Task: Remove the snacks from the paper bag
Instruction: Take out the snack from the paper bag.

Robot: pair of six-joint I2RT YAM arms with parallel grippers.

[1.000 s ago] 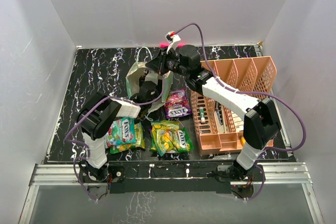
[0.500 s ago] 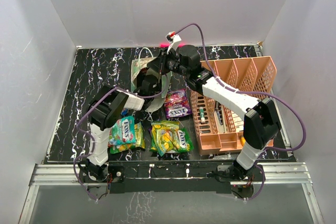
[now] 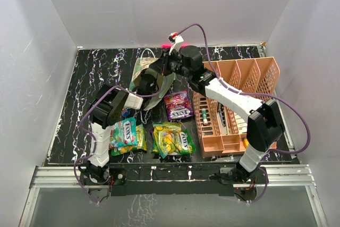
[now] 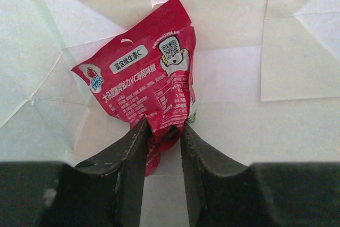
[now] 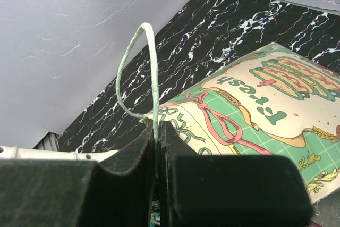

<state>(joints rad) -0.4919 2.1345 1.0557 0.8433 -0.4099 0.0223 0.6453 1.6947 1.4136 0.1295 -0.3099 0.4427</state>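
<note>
The black tabletop (image 3: pixel 95 73), marbled with white veins, is carrying everything, and along its right side the peach slotted plastic organiser (image 3: pixel 249 78) is standing with its rigid dividers upward. At the far middle the paper bag (image 3: pixel 138 72) is lying tipped over with the left arm's wrist inside its mouth. In the right wrist view its matte cream face is showing the teal word "Fresh" upside down, a red ribbon bow and a green check pattern. Three glossy, crinkled pouches reading "FOX'S" are lying flat outside the bag, toward the near edge: a yellow-green Fox's pouch (image 3: pixel 171 139), a teal-green Fox's pouch (image 3: pixel 123 131) resting on another yellowish pack, and a purple-pink Fox's pouch (image 3: pixel 179 106) just beside the organiser. Inside the bag, a red packet (image 4: pixel 143 86) is lying against creased pale paper. It is printed with white Chinese text, a QR code and a small round logo too small to read. The left end effector (image 4: pixel 163 131) is pinching that packet's lower edge between its narrowly set black fingers. The right end effector (image 5: pixel 157 131) is clamping tight on the thin, pale green cord handle (image 5: pixel 151 67), which is looping upward above the fingers.
</note>
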